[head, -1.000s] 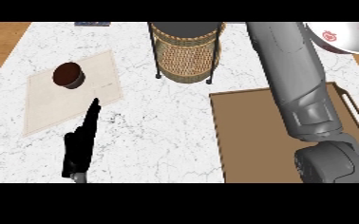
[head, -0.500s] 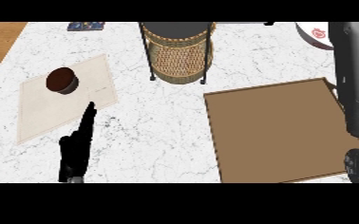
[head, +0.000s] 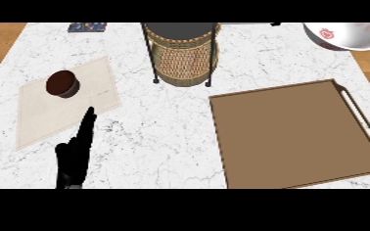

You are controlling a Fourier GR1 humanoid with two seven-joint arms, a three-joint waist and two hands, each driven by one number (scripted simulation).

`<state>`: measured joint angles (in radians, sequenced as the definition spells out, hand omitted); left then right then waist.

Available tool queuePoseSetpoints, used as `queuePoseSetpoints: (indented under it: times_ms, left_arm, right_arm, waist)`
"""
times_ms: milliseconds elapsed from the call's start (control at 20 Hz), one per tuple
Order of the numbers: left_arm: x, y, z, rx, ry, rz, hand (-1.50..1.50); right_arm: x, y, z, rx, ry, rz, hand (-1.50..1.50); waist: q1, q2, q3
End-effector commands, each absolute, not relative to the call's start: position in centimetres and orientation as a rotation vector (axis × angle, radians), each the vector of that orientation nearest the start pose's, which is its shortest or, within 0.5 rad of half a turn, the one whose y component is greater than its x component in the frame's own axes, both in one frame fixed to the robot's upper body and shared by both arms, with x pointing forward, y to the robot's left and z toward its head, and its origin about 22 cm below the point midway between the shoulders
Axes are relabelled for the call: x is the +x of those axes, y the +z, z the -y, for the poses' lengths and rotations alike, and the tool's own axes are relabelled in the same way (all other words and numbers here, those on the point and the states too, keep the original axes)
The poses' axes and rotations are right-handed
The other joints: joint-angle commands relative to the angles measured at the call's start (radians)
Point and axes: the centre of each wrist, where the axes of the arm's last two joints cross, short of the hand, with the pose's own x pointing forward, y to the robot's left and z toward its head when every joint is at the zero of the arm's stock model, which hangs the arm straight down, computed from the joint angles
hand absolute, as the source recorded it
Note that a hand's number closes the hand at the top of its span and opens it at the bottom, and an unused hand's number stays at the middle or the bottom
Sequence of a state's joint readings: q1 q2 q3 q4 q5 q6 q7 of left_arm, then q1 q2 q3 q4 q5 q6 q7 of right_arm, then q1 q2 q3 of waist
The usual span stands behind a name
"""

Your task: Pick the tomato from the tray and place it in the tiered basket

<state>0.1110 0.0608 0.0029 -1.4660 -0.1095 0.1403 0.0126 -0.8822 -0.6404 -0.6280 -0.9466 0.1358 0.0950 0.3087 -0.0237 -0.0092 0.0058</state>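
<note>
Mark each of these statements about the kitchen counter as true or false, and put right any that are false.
1. The brown tray has nothing lying in it. True; no tomato shows anywhere in the view.
2. The tiered basket stands on the tray. False; it stands on the marble counter, beyond the tray's far left corner.
3. The left robot hand shows at the lower left, fingers straight. True.
4. The small dark round dish sits on the pale mat. True.
5. The right robot hand rests on the tray. False; it is not in view.
6. The white bowl with a red mark is at the far left. False; it is at the far right.
</note>
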Motion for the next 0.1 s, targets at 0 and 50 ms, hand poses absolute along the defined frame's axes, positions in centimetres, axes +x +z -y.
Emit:
queuePoseSetpoints:
  times_ms: [0,50]
  left_arm:
    - [20.7,-4.9,-25.7,0.261,0.004,1.3,0.0]
    - [19.8,-5.6,-25.3,0.258,-0.014,1.289,0.0]
  right_arm:
    - [32.0,25.8,49.8,-0.524,-0.168,1.618,-1.5]
    - [30.9,25.8,51.2,-0.523,-0.173,1.641,-1.5]
  waist:
    - [0.004,0.005,-0.005]
    - [0.007,0.006,-0.005]
